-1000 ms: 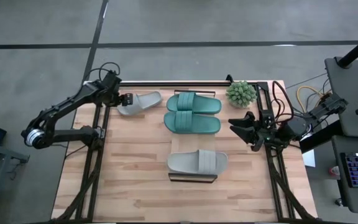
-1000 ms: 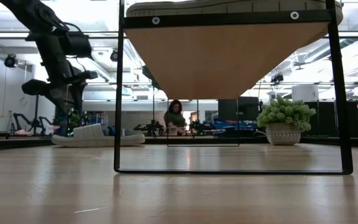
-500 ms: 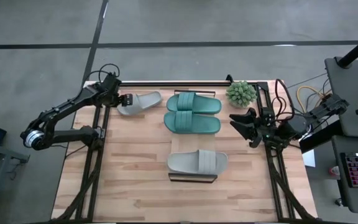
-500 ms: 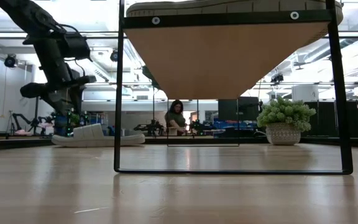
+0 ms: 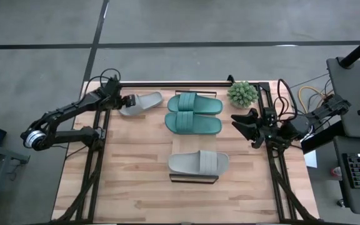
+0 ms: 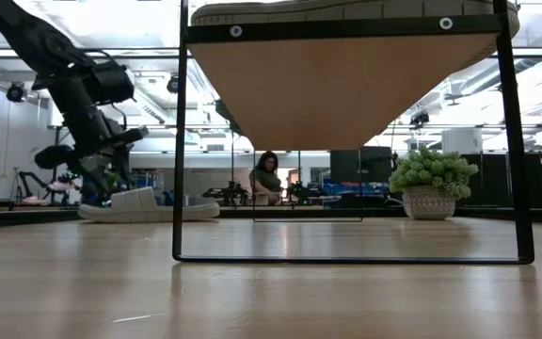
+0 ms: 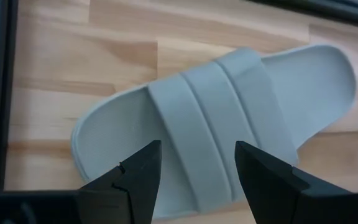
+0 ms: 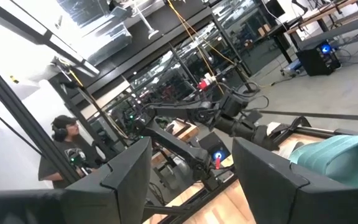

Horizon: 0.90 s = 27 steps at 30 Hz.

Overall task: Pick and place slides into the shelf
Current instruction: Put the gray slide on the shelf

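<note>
One light grey slide (image 5: 142, 102) lies sole-down near the table's far left corner; in the left wrist view its wide strap (image 7: 210, 130) runs between my fingers. My left gripper (image 5: 125, 100) (image 7: 197, 180) is open, low over this slide's left end, its fingers on either side of the strap, apart from it. Two dark teal slides (image 5: 194, 103) (image 5: 194, 124) lie side by side at the far middle. The second grey slide (image 5: 198, 162) sits on the shelf (image 5: 194, 179) (image 6: 337, 85). My right gripper (image 5: 242, 125) (image 8: 191, 186) waits open at the right edge.
A potted plant (image 5: 242, 94) (image 6: 428, 188) stands at the far right corner, next to the teal slides. Dark frame rails (image 5: 167, 83) run along the table's far, left and right edges. A person (image 6: 266, 179) sits in the room beyond.
My left gripper has moved down toward the grey slide at the far left corner and stayed open. The slide has not moved.
</note>
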Each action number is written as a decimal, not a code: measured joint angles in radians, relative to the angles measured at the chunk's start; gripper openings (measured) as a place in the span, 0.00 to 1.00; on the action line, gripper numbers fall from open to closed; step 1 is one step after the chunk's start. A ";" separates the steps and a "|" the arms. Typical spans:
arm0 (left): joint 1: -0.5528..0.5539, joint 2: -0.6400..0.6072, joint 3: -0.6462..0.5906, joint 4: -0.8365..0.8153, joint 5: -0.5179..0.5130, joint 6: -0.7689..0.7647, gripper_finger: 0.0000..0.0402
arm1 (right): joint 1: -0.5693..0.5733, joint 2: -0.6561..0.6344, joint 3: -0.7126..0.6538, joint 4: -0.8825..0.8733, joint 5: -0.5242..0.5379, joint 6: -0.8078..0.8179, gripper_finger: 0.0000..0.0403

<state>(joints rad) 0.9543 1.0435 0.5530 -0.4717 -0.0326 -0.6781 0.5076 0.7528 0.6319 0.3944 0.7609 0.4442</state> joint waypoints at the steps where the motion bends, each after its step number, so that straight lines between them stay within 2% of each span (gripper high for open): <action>1: 0.000 0.000 -0.004 0.000 0.000 0.000 0.47 | 0.000 0.000 0.000 0.000 0.000 0.000 0.53; 9: 0.000 0.000 -0.018 0.052 -0.001 -0.002 0.47 | 0.000 -0.014 0.000 0.000 0.000 -0.007 0.53; 17: 0.000 0.001 -0.094 0.175 0.002 -0.056 0.47 | 0.000 -0.019 0.000 0.000 0.000 0.000 0.53; 27: 0.000 0.000 -0.135 0.236 0.019 -0.076 0.47 | 0.000 -0.021 0.000 0.000 0.000 0.000 0.53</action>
<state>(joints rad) 0.9546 1.0439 0.4175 -0.2359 -0.0140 -0.7536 0.5077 0.7322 0.6319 0.3946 0.7605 0.4446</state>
